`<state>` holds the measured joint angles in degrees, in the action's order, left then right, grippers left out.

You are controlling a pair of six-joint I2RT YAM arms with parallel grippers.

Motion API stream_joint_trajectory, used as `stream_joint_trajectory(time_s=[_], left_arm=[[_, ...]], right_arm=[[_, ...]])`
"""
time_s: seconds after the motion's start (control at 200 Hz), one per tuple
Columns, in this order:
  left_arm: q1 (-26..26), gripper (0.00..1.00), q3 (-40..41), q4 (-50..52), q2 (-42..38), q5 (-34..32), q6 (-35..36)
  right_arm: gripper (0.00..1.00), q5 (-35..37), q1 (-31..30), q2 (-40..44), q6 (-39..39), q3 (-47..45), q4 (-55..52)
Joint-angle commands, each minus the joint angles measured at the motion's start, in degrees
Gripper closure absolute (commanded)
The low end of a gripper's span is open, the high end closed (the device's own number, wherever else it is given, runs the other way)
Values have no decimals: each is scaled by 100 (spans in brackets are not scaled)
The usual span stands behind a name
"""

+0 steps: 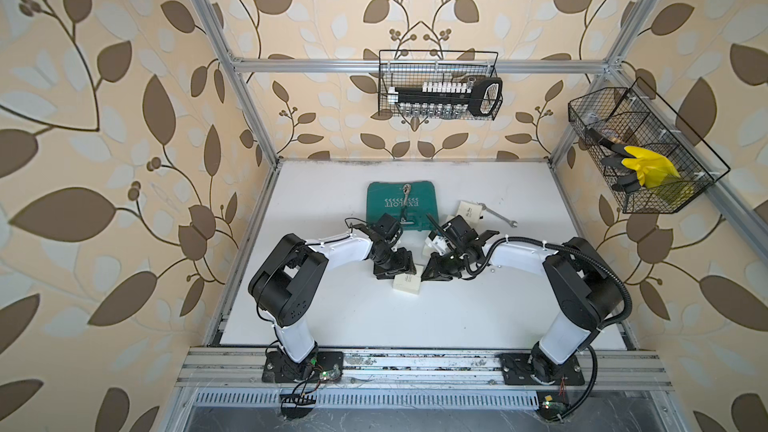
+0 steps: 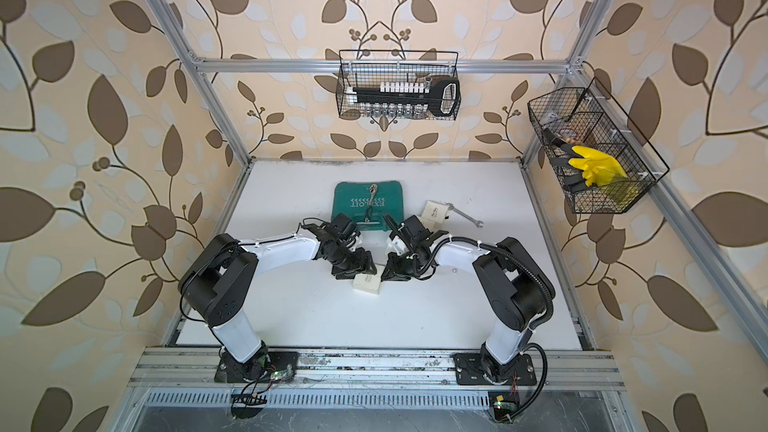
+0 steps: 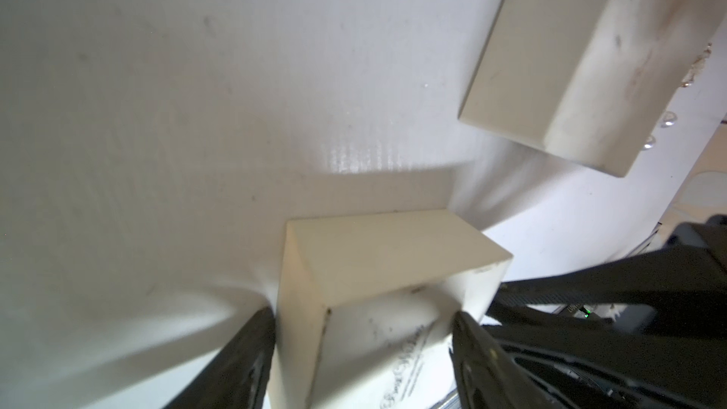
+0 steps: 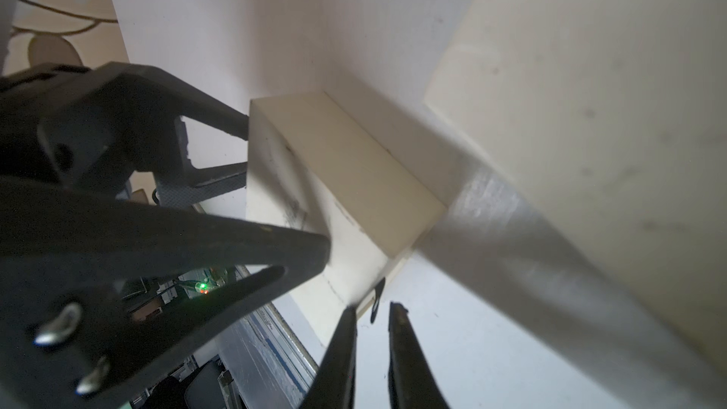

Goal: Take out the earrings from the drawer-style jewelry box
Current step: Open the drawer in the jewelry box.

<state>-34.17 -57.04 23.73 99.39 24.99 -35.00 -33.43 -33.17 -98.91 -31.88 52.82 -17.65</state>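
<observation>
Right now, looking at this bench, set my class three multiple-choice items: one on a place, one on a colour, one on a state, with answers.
1. Where does the ratchet wrench lie? A on the green case; B in a wire basket; C on the bare table.
2. What colour is the glove in the side basket? A red; B yellow; C blue.
3. How does the left claw stand? A shut on the spanner; B raised high above the table; C fingers either side of a cream box.
Answers: A, a top view shows it resting there; B, bright yellow through the mesh; C, the left wrist view shows the box between its fingers.
</observation>
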Motion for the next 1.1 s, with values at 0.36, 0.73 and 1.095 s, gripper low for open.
stream_joint_trajectory(time_s=[0.36,0.73,1.095], left_arm=[[-58,28,-63,158,177,-193,-10],[-72,28,-62,153,98,-196,-24],[-111,28,-88,164,102,-178,-15]], right_arm=[[83,-90,17,198,215,-274,-31],[82,-58,17,45,182,-207,50],[82,-144,14,-159,73,-92,260]])
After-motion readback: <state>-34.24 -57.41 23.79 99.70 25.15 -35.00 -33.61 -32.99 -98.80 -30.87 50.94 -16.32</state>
